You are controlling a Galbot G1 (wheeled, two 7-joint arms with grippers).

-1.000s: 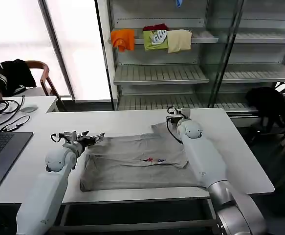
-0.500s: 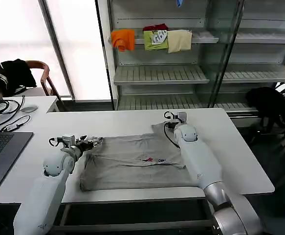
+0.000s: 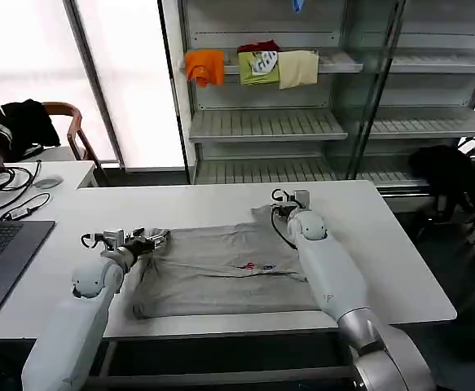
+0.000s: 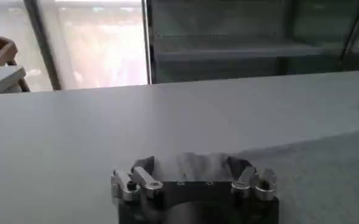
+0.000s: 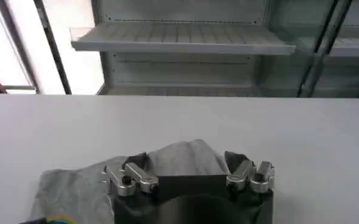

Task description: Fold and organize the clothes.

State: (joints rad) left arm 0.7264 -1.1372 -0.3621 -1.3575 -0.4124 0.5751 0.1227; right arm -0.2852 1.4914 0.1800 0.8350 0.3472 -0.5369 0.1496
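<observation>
The clothes, a light grey T-shirt (image 3: 221,273) with a small coloured chest print, lie spread on the white table (image 3: 400,269). My left gripper (image 3: 154,239) is at the shirt's left edge, low over the table. In the left wrist view a bunch of grey fabric (image 4: 191,163) stands up between the jaws of that gripper (image 4: 191,176), which is shut on it. My right gripper (image 3: 286,198) is at the shirt's far right sleeve. The right wrist view shows that gripper (image 5: 188,173) shut on a peak of the cloth (image 5: 179,155).
A laptop (image 3: 1,252) and cables (image 3: 1,175) lie on the table's left side. Behind the table stands a shelf unit with orange, green and cream folded garments (image 3: 253,65). A chair with a black garment (image 3: 21,122) is at the back left, and another black garment (image 3: 449,175) hangs at the right.
Both grippers have shifted a little to the left, but the shirt has stayed where it was. Its near right corner is hidden behind my right arm.
</observation>
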